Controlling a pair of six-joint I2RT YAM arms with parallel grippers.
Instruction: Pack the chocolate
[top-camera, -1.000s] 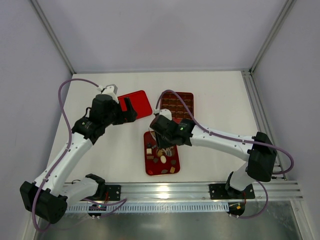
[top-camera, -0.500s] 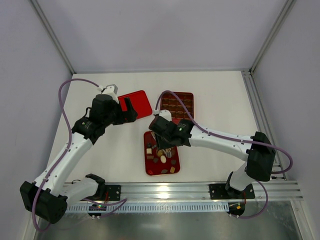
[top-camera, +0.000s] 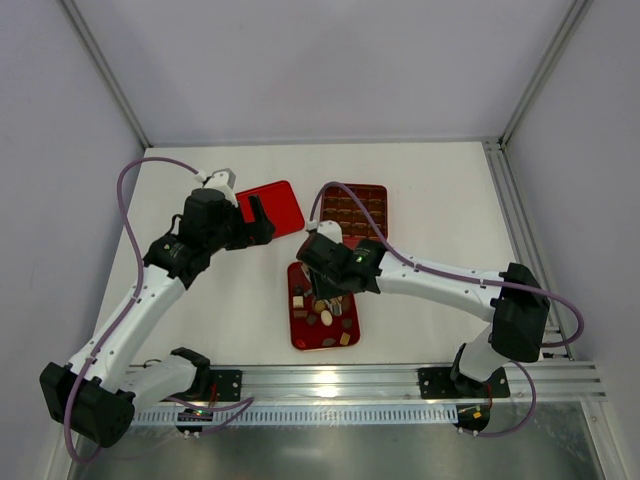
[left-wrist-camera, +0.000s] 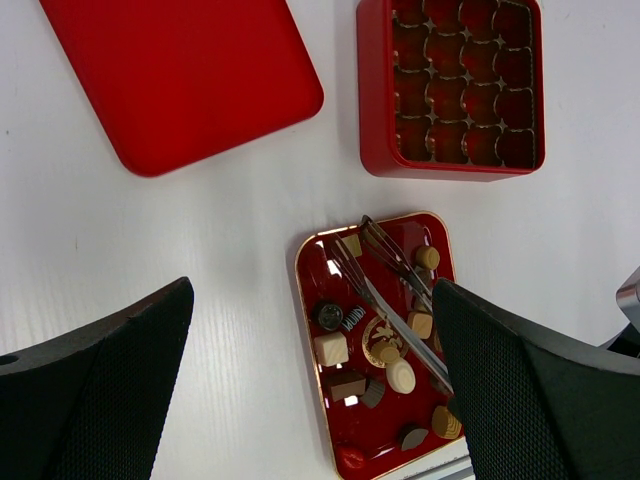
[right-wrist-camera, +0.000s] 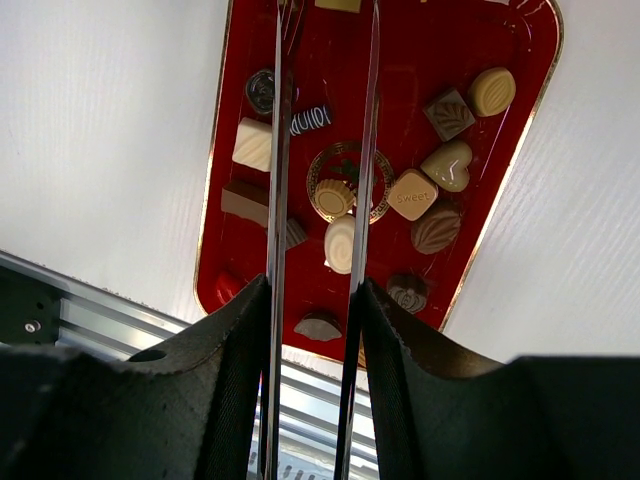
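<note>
Chocolates (right-wrist-camera: 412, 193), small bite-size pieces in dark brown, tan and cream-white, lie scattered on a small red rectangular tray with a gold rim (right-wrist-camera: 400, 60). Shapes include squares, ovals, a heart and a round piece sitting on a gold emblem at the tray's middle. The tray rests on a white table (left-wrist-camera: 200, 230), near the edge where the arms are mounted.

Just beyond the tray stands a square red box with brown grid compartments (left-wrist-camera: 368, 90). A flat red rectangular slab with rounded corners (left-wrist-camera: 180, 75) lies to the left of the box, apart from it.

The right gripper (right-wrist-camera: 313, 290) hangs over the tray. Its black padded fingers (right-wrist-camera: 230, 380) press from both sides on long thin metal tweezers (right-wrist-camera: 277, 150). The two tweezer blades run parallel with a gap between them, reaching out along the length of the tray above the chocolates. Whether the tips touch any piece cannot be told.

The left gripper (left-wrist-camera: 312, 288) is held above the table near the flat red slab, its black fingers (left-wrist-camera: 100, 390) spread wide with nothing between them.
</note>
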